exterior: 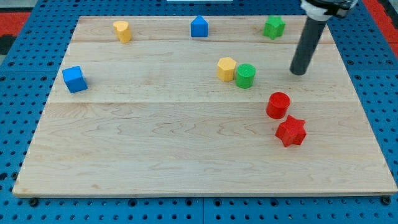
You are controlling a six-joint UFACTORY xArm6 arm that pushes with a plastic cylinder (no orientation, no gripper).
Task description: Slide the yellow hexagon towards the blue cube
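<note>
While the wooden desk (186, 162) is filling most of the view, the red star (290, 131) is lying nearest the view's bottom, over on the right. The red cylinder (278, 105) is sitting just above it, close by, though I cannot tell whether the two are touching.

Further up, the blue cube (74, 79) is resting near the desk's left edge. The yellow hexagon (226, 68) is lying right of centre, well apart from that cube, and the green cylinder (245, 76) is pressing against its right side or sitting just beside it.

My tip (299, 73) is standing on the desk to the right of this pair, with the green cylinder lying between it and the hexagon. It is a bare rod end that is gripping nothing and touching no block, and the rod is leaning up towards the view's top right.

Along the far edge, a yellow block (122, 30) is sitting at the left, a blue house-shaped block (199, 27) in the middle, and a green block (273, 27) at the right, just left of the rod.
</note>
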